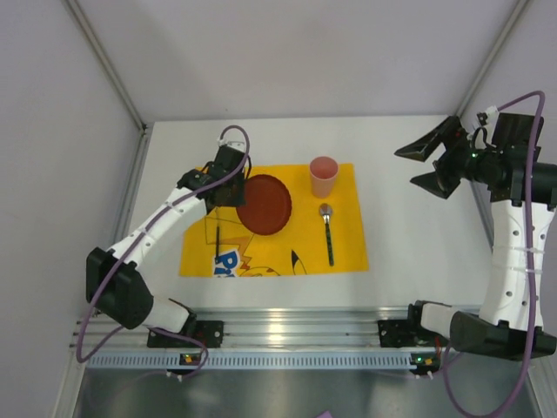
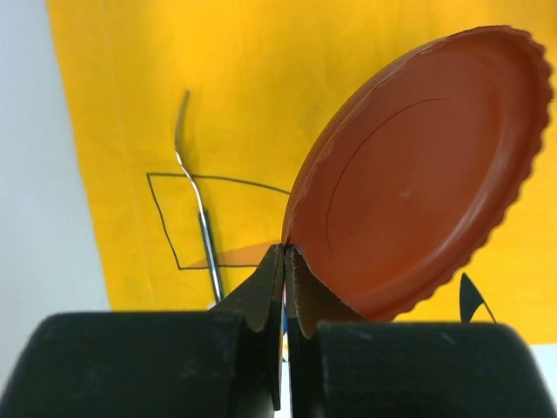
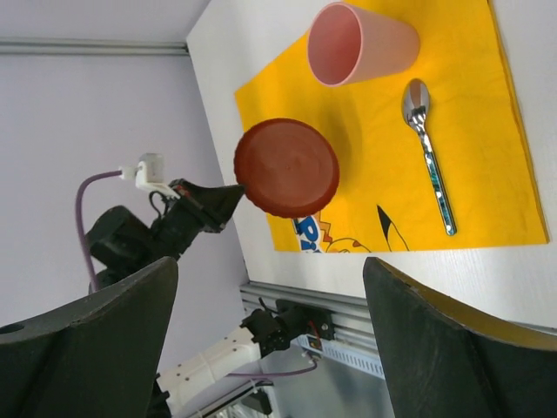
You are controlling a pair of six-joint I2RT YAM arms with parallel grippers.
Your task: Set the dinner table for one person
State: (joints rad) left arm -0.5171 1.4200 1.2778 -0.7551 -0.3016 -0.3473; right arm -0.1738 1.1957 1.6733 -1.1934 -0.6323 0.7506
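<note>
The white dinner table (image 1: 418, 235) carries a yellow cartoon mat (image 1: 339, 252). My left gripper (image 1: 235, 190) is shut on the rim of a red plate (image 1: 266, 205) and holds it tilted well above the mat; in the left wrist view the jaws (image 2: 285, 254) pinch the plate's (image 2: 418, 174) edge. A fork (image 1: 217, 239) lies on the mat's left part, a spoon (image 1: 328, 231) on its right part, and a pink cup (image 1: 323, 176) stands at its far edge. My right gripper (image 1: 416, 165) is open and empty, raised above the table's right side.
A silver rail (image 1: 296, 335) runs along the near edge with both arm bases on it. Grey walls enclose the left, back and right. The right wrist view shows the plate (image 3: 287, 167), the cup (image 3: 357, 43) and the spoon (image 3: 426, 148) from above.
</note>
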